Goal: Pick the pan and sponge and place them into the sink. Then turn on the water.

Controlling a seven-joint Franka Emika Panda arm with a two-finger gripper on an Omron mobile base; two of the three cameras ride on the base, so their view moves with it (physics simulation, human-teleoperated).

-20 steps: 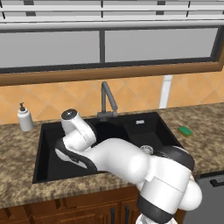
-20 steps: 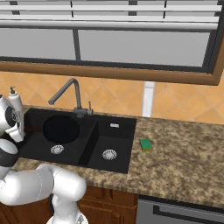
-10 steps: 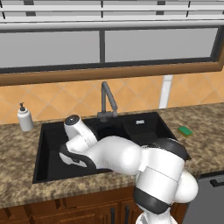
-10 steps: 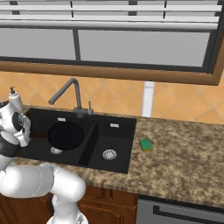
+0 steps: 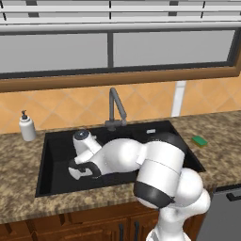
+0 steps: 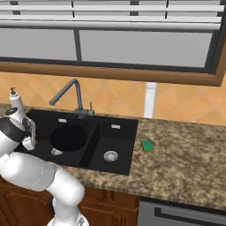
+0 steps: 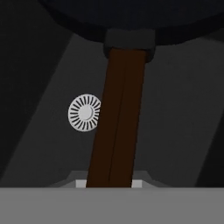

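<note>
The pan (image 6: 68, 137) is hanging over the larger basin of the sink (image 6: 128, 145), its brown handle (image 7: 118, 118) running back toward the gripper (image 6: 30, 134), which appears to be clamped on it, though the fingertips themselves are hidden. A silver drain (image 7: 84, 113) is showing beside the handle. The sponge (image 6: 147, 145) is lying on the worktop just beside the sink's right edge. Released from this height, the pan could drop hard or tip against the basin wall.
</note>
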